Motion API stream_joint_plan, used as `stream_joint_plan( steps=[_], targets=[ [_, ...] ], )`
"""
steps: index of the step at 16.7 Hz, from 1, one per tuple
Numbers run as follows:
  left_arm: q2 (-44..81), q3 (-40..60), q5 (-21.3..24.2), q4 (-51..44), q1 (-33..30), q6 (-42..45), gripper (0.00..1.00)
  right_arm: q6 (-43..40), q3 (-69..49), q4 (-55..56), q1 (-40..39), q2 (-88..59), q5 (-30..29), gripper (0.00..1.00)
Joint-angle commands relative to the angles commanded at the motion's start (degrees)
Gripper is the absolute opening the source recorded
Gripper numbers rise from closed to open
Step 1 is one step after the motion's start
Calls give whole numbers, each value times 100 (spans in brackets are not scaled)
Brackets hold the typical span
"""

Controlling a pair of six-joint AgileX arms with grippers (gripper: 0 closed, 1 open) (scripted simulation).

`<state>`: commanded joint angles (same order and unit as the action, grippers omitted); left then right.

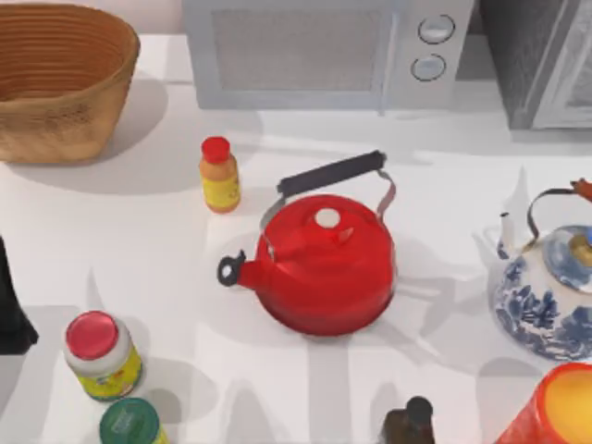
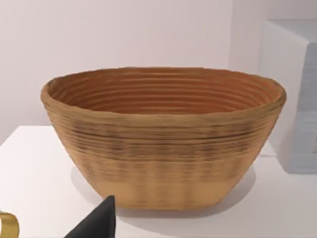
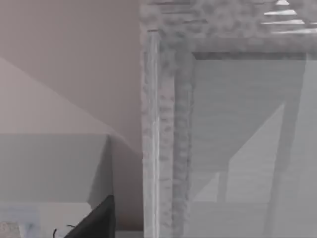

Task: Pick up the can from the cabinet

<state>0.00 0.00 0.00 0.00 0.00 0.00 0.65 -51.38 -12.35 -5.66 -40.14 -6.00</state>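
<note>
The cabinet point(image 1: 525, 57) stands at the table's back right, dark grey and speckled, with a pale grey framed door point(image 1: 572, 79). The right wrist view faces it from close up: its speckled frame point(image 3: 163, 124) and pale door panel point(image 3: 247, 139) are straight ahead. The can is hidden. A black piece of my right gripper point(image 3: 99, 220) shows in front of the cabinet. My left arm point(image 1: 9, 310) is parked at the table's left edge, and a black piece of its gripper point(image 2: 99, 223) points at the basket.
A light grey microwave point(image 1: 324, 51) stands left of the cabinet. A woven basket point(image 1: 60, 79) is at the back left and a red kettle point(image 1: 324, 264) in the middle. A blue-white teapot point(image 1: 546, 301) and an orange cup point(image 1: 555, 407) are on the right. Bottles and jars point(image 1: 219, 174) point(image 1: 102, 356) stand left.
</note>
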Motion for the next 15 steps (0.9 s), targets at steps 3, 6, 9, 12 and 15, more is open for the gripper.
stream_joint_plan(
  steps=[3, 6, 9, 12, 15],
  targets=[
    [0, 0, 0, 0, 0, 0, 100, 14, -1605, -388, -182, -1203, -160, 100],
    [0, 0, 0, 0, 0, 0, 100, 22, -3039, -728, -330, -2258, -311, 100],
    [0, 0, 0, 0, 0, 0, 100, 26, -4135, -987, -432, -3062, -437, 100],
    [0, 0, 0, 0, 0, 0, 100, 25, -4741, -1133, -484, -3514, -514, 100],
    [0, 0, 0, 0, 0, 0, 100, 25, -4842, -1157, -492, -3590, -527, 100]
  ],
)
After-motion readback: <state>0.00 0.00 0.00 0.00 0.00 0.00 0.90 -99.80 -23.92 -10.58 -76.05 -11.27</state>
